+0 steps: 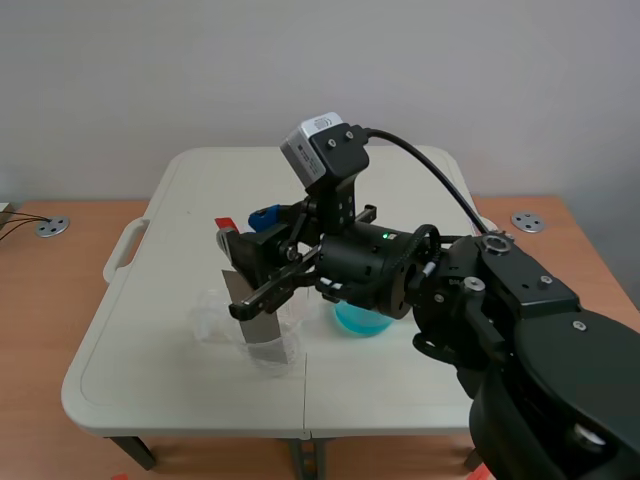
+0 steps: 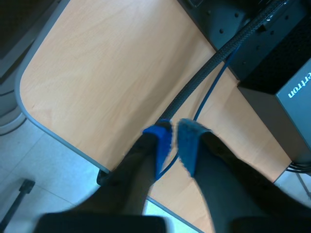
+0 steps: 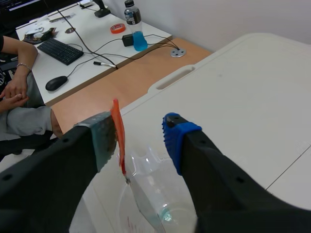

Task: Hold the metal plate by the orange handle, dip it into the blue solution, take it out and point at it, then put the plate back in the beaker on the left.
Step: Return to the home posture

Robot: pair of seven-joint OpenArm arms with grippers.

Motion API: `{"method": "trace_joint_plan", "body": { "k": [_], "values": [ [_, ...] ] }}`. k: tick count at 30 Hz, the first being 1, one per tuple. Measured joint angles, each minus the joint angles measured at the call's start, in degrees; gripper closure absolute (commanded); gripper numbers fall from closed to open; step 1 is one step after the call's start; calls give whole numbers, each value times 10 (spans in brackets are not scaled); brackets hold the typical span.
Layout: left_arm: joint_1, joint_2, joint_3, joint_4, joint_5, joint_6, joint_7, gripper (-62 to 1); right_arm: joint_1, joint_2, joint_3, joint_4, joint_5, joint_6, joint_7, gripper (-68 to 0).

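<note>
A grey metal plate [image 1: 252,312] with an orange handle [image 1: 227,223] stands in a clear beaker [image 1: 250,345] on the left of the white table. My right gripper [image 1: 256,256] is open around the handle. In the right wrist view the orange handle [image 3: 116,133] lies against one finger's grey-green pad [image 3: 103,138], while the blue pad [image 3: 174,138] stays well apart from it. The plate [image 3: 146,206] runs down into the clear beaker [image 3: 150,162]. The beaker of blue solution [image 1: 358,320] sits to the right, partly behind the arm. My left gripper [image 2: 174,145] is shut, off the table, above a wooden desk.
The white folding table [image 1: 140,340] stands on a wooden desk [image 1: 60,300]. In the right wrist view a person [image 3: 17,97] sits at a side desk with a keyboard [image 3: 60,49], a mouse and a bottle. Cables [image 2: 204,82] and a black box lie ahead of my left gripper.
</note>
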State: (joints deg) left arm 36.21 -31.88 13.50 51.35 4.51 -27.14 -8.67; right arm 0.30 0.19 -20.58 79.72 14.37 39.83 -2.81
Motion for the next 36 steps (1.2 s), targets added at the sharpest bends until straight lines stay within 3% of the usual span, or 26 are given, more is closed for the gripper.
{"method": "trace_joint_plan", "body": {
  "k": [4, 9, 20, 22, 26, 31, 32, 36],
  "values": [
    [0, 0, 0, 0, 2, 0, 0, -623, 1, 15, 0, 0, 0, 0, 1, -404],
    [0, 1, 0, 0, 3, 30, 0, -623, 3, 22, 6, 0, 0, 0, 4, -468],
    [-1, 1, 0, 0, 3, 29, -2, -623, 11, 25, 6, 0, 0, 0, 0, -592],
    [-1, 1, 0, 0, 3, 29, -2, -623, 11, 25, 6, 0, 0, 0, 0, -663],
    [0, 2, 0, 0, -9, 29, -9, -623, 10, 25, 6, 8, 0, -5, -4, -664],
    [-3, 7, -10, 0, -9, 27, -8, -623, -11, 56, 6, 79, 0, -40, -2, -664],
    [-3, 9, -21, 0, -14, 27, -13, -623, -19, 66, 6, 98, 0, -49, -2, -664],
    [-3, 12, -104, 10, -94, 25, -19, -623, -57, 106, 6, 163, 0, -82, 2, -664]
  ]
}}
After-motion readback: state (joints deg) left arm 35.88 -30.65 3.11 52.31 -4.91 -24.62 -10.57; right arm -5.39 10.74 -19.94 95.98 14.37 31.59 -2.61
